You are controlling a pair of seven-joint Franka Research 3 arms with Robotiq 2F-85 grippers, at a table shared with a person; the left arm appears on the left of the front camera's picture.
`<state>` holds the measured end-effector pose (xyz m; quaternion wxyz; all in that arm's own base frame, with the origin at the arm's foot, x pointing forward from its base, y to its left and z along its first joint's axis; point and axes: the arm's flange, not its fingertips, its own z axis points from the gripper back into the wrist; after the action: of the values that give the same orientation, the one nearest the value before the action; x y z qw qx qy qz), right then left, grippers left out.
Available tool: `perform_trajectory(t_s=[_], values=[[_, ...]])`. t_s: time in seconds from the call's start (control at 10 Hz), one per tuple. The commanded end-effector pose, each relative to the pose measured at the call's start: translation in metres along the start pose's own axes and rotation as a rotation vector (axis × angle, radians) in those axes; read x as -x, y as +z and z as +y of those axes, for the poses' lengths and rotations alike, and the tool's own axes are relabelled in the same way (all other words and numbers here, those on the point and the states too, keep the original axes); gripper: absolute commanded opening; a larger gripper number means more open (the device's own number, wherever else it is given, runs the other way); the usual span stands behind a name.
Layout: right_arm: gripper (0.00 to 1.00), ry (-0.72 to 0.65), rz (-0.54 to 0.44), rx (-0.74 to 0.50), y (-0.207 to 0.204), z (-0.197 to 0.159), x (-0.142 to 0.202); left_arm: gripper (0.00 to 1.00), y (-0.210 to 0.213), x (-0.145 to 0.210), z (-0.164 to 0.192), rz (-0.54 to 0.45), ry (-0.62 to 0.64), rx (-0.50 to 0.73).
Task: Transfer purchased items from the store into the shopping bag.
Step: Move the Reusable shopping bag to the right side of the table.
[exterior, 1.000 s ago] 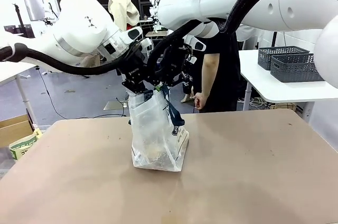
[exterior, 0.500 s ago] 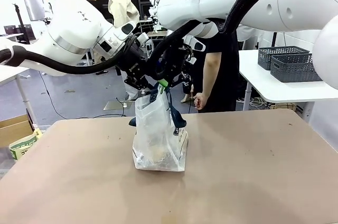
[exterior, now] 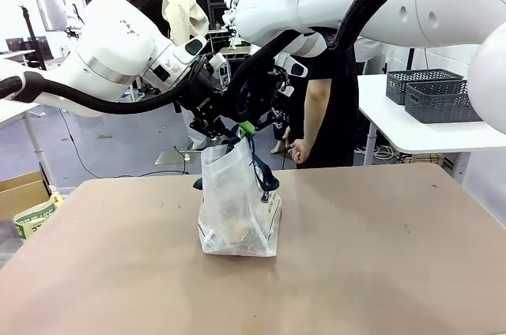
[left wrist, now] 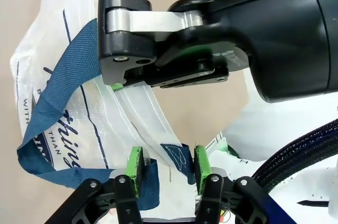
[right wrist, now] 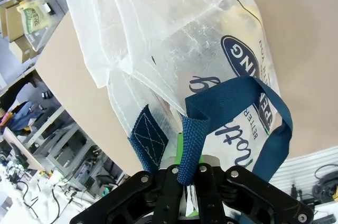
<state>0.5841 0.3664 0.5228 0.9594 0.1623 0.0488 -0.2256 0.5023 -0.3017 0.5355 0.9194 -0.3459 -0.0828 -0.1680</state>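
1. The shopping bag [exterior: 237, 208] stands upright on the table [exterior: 379, 264], left of centre, with indistinct items [exterior: 232, 228] inside.
2. The right gripper [right wrist: 187, 174] is clamped shut on the bag's navy strap [right wrist: 193, 129], above its mouth.
3. The left gripper [left wrist: 168, 163] sits just left of the right one, pads parted, with the bag's rim loose between them.

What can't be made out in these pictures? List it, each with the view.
- Goods inside the bag: front view, cloudy plastic blurs them.
- Lettering on the bag: right wrist view, the strap covers part.
- Contents of the baskets: front view, far off, the walls hide them.
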Motion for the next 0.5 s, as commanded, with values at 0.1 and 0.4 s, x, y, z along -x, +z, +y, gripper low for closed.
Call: perform_trajectory(t_s=[0.1, 0.4], values=[[0.00, -0.030, 0.011, -0.001, -0.0008, 0.0056, -0.0005, 0.51, -0.0082, 0.0014, -0.0043, 0.047, -0.044, -0.043], [0.00, -0.032, 0.010, -0.003, -0.0002, 0.0049, -0.0008, 0.37, -0.0060, 0.0044, -0.0019, 0.071, -0.039, -0.109]])
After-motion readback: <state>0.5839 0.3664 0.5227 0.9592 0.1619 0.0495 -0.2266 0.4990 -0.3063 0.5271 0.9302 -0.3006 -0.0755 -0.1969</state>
